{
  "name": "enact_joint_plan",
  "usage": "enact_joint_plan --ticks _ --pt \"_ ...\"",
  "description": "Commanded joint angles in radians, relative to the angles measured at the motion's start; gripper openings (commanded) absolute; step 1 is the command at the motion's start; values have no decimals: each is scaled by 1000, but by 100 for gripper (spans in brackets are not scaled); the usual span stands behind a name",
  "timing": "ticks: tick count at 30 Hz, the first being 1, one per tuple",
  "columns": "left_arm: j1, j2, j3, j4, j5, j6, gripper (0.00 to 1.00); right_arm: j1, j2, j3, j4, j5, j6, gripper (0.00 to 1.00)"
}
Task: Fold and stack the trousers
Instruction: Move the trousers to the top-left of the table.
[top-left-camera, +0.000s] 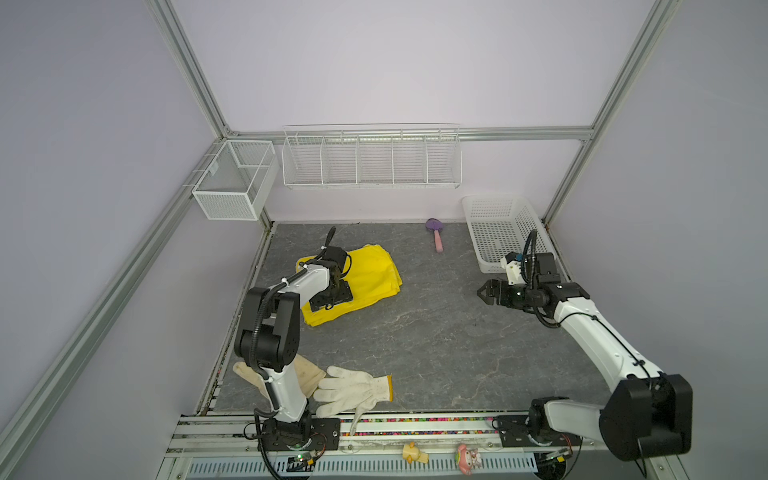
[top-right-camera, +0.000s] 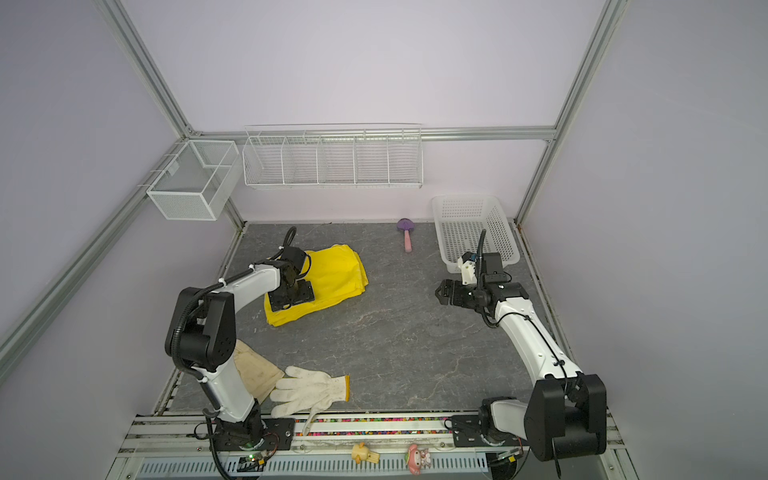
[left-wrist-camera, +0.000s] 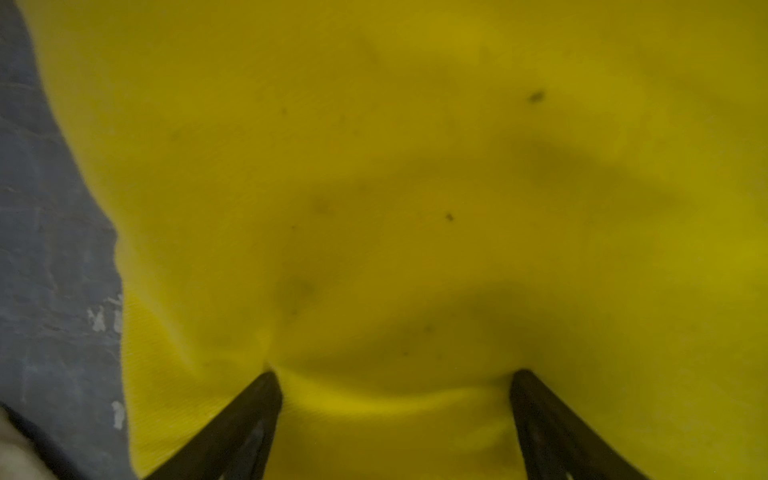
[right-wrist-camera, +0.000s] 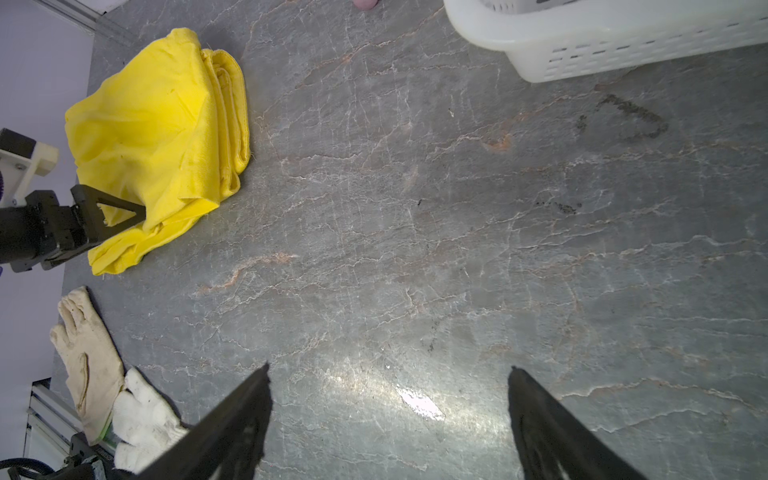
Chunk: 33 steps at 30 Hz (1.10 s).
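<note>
Lying folded in a soft, thick bundle on the left side of the grey stone-look table (top-left-camera: 415, 340), the bright yellow cloth trousers (top-left-camera: 370, 270) have the left gripper (left-wrist-camera: 395, 374) on top, its two black pointy fingers spread wide, tips pressing into the cloth. The right gripper (right-wrist-camera: 390, 368) hangs over bare table, fingers spread wide too, holding nothing.
</note>
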Motion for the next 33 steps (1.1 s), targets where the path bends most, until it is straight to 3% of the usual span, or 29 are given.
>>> enact_joint_plan --ticks 1,19,25,28,33 --pt "41 75 74 -22 -74 91 87 -6 -7 8 -1 -16 -23 90" --pt "271 293 349 -112 -65 222 87 -8 -3 -3 -2 0 -25 90" --pt "290 330 463 -159 -58 257 87 -7 -2 -16 10 -3 -14 90" --pt "285 304 498 -189 -27 277 87 -7 -5 -15 6 -3 -17 90" --pt "232 150 422 -183 22 304 87 -8 -6 -6 2 -5 -23 90"
